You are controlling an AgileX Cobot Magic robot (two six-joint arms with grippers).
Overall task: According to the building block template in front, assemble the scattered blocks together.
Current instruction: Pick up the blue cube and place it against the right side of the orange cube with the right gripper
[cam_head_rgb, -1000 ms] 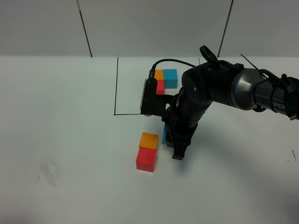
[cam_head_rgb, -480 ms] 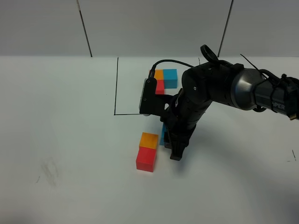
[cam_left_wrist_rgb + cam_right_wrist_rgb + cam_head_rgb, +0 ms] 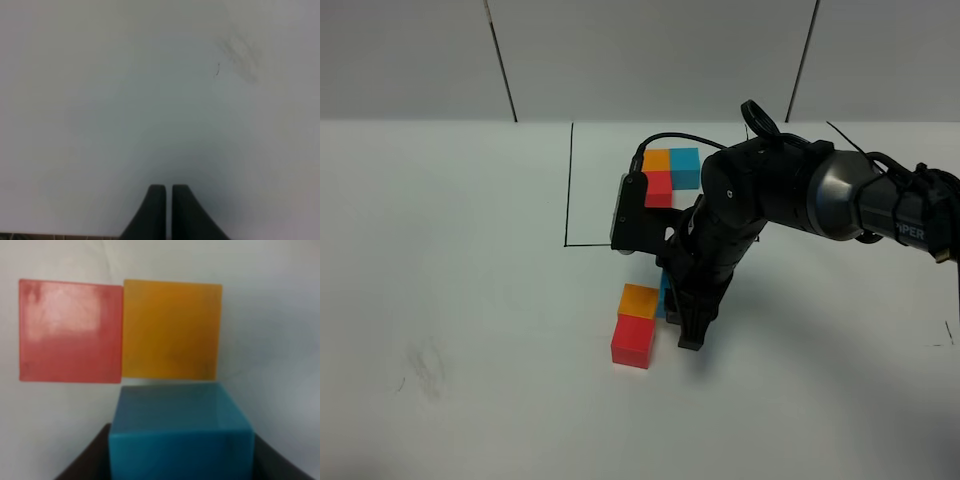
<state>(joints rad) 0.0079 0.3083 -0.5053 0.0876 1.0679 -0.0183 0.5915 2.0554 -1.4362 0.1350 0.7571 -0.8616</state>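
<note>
The building block template stands at the back inside a thin black frame (image 3: 568, 180): an orange cube (image 3: 660, 160), a blue cube (image 3: 686, 167) and a red cube (image 3: 659, 188) joined in an L. Nearer the front, the scattered orange block (image 3: 639, 300) (image 3: 171, 329) and red block (image 3: 632, 341) (image 3: 70, 330) sit side by side, touching. My right gripper (image 3: 678, 318) (image 3: 180, 462) is shut on the scattered blue block (image 3: 662, 297) (image 3: 180, 432), held right beside the orange block. My left gripper (image 3: 167, 189) is shut and empty over bare table.
The white table (image 3: 470, 260) has a grey smudge (image 3: 425, 365) (image 3: 240, 55) at the front left. The right arm's dark body (image 3: 770, 200) reaches in from the right and hides part of the black frame. A grey panelled wall (image 3: 650, 60) closes the back.
My right gripper has carried the blue block to the left, closing the gap to the orange block. The orange and red blocks have not moved.
</note>
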